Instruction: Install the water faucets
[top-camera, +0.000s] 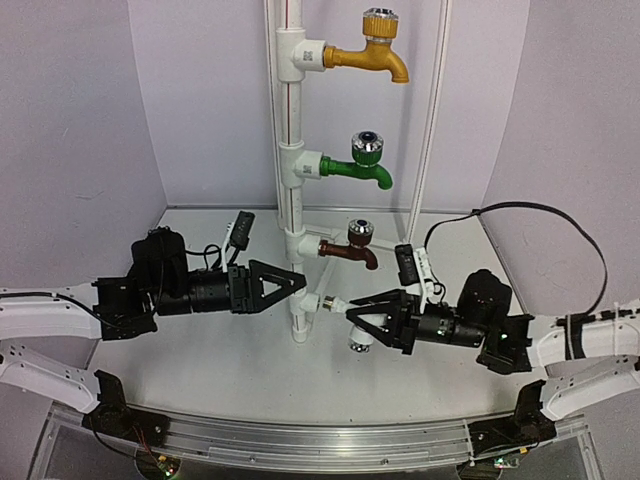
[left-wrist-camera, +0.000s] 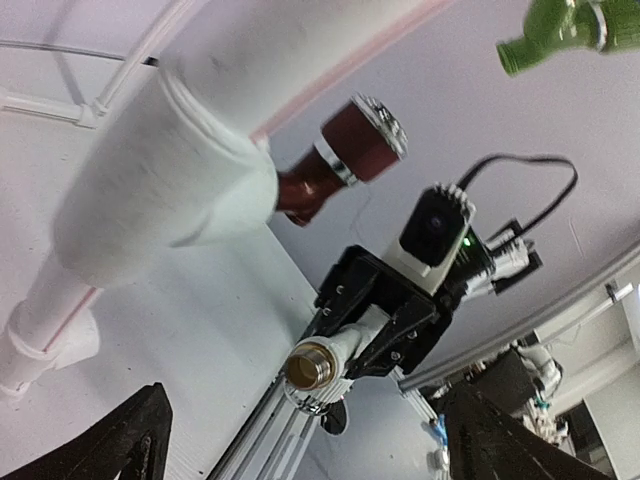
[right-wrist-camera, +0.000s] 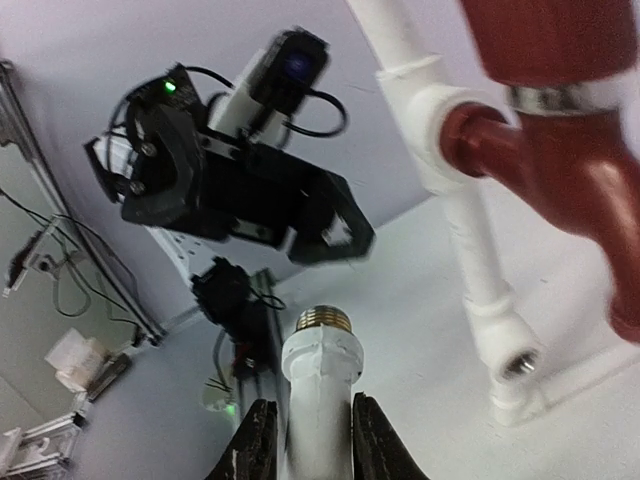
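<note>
Plain pale-lilac backdrop (top-camera: 80, 120) curving round a white table (top-camera: 200, 370), with a white pipe (top-camera: 288, 150) standing upright toward the far middle. So three taps are already screwed into its side fittings, all poking out to the right: yellow faucet (top-camera: 372, 55) at the top, green faucet (top-camera: 362, 165) under it, brown faucet (top-camera: 352, 245) under that. The bottom T-fitting (top-camera: 308, 300) has nothing in it, which I'd guess is the socket for the last one. That last one, the white faucet (right-wrist-camera: 320, 385), is clamped between the fingers of the right gripper (top-camera: 380, 318), just to the right of the pipe and low over the table, with its brass threaded end (right-wrist-camera: 322, 322) aimed at that bare socket but not touching it. Makes sense to hold it by the body so the thread stays free to go in. The left gripper (top-camera: 290, 284) sits just left of the pipe with its jaws spread wide, gripping nothing; my read is it's placed there to steady the pipe. Labels: there are little stickers on the fittings and a red stripe down the pipe, but nothing I can actually read.
</note>
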